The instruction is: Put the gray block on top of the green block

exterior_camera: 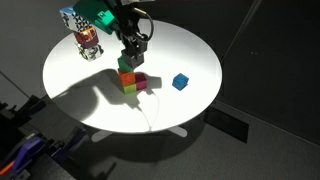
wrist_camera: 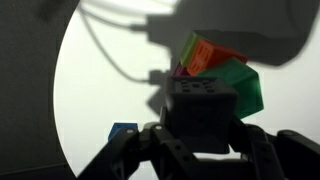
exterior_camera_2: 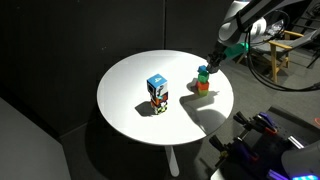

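The claw [wrist_camera: 202, 118] is closed narrowly on the gray block [wrist_camera: 200, 98], a matte, square-edged cube lying in shadow in the wrist view. Just behind it sits the smooth green block [wrist_camera: 245, 88] with an orange cube [wrist_camera: 208, 55] under it, on the round white counter [exterior_camera: 190, 50]; whether gray touches green I cannot tell
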Robot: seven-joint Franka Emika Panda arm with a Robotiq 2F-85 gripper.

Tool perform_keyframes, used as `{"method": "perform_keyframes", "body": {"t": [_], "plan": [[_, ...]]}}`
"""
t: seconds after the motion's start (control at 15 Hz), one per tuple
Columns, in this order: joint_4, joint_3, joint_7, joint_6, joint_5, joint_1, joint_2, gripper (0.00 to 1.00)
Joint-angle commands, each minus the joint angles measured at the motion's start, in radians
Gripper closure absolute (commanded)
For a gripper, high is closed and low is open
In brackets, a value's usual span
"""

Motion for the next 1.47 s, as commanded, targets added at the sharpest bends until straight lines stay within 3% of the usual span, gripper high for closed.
{"method": "perform_keyframes", "body": {"t": [0.0,0.6,1.4], "plan": [[-0.047,-0.004,-0.008,-0.014,0.02,-0.009,-0.067,0.72],[-0.089,-0.011,0.003,-0.008,0.013,0.002,-0.12,0.72],[-0.045,0.028,-0.016,-0.009,0.052,0.011,-0.073,0.72]]}}
